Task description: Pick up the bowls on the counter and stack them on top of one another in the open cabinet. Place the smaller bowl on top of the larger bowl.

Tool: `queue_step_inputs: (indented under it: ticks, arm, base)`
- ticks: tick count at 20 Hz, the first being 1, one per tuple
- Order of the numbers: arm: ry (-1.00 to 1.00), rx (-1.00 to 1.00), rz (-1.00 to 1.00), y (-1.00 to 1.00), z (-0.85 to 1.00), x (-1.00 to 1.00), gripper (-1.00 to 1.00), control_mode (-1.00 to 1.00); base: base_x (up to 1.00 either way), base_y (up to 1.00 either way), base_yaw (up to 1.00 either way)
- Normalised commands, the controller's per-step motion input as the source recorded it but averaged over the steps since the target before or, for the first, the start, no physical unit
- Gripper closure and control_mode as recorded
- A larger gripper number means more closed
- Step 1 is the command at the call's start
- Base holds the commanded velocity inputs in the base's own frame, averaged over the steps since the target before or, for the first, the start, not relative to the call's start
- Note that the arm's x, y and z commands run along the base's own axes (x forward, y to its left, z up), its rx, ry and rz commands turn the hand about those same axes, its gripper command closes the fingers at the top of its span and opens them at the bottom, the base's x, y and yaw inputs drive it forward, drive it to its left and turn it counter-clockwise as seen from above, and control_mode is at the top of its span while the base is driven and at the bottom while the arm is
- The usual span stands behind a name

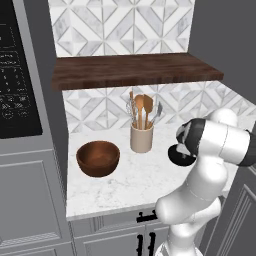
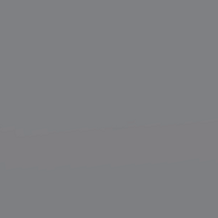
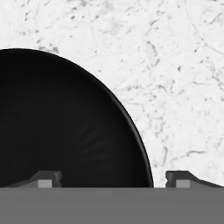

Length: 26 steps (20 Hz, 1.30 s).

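Marble table [image 1: 145,175], white with grey veins, runs under a grey-and-white tile wall; we see the dark wood shelf board of the open cabinet [image 1: 135,71] above it, nothing on it. Larger bowl [image 1: 98,158], reddish-brown wood, sits on the table at about 9 o'clock from the beige utensil holder [image 1: 141,137], near it but apart. Holder has wooden spoons and metal utensils standing in it. Smaller bowl [image 1: 180,156], glossy black, rests on the table at about 3 o'clock from the holder, partly hidden behind the white arm's wrist. In the hand view we look down on that smaller bowl [image 3: 61,127], its rim curving between the two fingertips [image 3: 48,178]. Claw [image 3: 113,179] is spread apart, one tip over the bowl's dark inside, the other over bare marble outside the rim. Touching or not, we cannot tell. Right base view is blank grey.
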Motion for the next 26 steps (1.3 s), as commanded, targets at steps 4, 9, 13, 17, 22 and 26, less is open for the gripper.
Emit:
queue_step_inputs:
  ticks: [4,9,13,17,22,26]
  arm:
    - [0.00,0.04,0.00,0.00,-0.14,0.11,1.00,-1.00]
    - [0.00,0.01,0.00,0.00,-0.04,0.01,1.00,-1.00]
    - [0.00,0.00,-0.01,0.13,0.04,-0.27,1.00,-1.00]
    - [-0.03,0.03,-0.02,0.50,0.31,-0.58,1.00,-1.00]
    - [0.00,0.03,0.00,0.63,0.39,-0.38,1.00,-1.00]
    - [0.00,0.08,0.00,0.79,0.55,-0.22,1.00,-1.00]
  base:
    - [0.00,0.00,0.00]
    - [0.00,0.00,0.00]
    - [0.00,0.00,0.00]
    - [0.00,0.00,0.00]
    - [0.00,0.00,0.00]
    - [0.00,0.00,0.00]
